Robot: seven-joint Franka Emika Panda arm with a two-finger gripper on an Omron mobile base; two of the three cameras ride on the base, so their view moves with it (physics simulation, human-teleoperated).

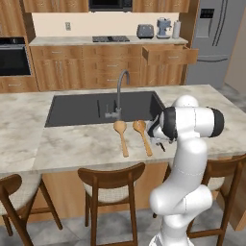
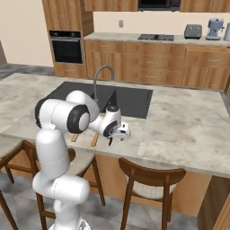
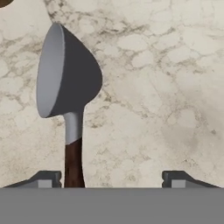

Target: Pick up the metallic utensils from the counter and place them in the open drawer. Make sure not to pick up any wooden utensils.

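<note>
A metallic utensil (image 3: 65,74) lies on the beige marble counter (image 3: 166,87). It has a deep, rounded grey bowl and a dark brown handle. My gripper (image 3: 111,179) hangs open just above it, and the handle runs down between the fingertips (image 3: 46,178), close to the left one. From the base cameras the gripper (image 1: 158,139) (image 2: 119,134) points down at the counter's front edge, right of the two wooden utensils (image 1: 142,135) (image 1: 121,136). The open drawer (image 1: 169,54) juts out of the far cabinets under the back counter.
The dark sink (image 1: 96,108) with its grey tap (image 1: 120,91) lies behind the spoons. Wooden stools (image 1: 113,176) stand along the island's near side, below the gripper. A toaster (image 1: 145,30) and a coffee machine (image 1: 163,27) sit on the back counter above the drawer.
</note>
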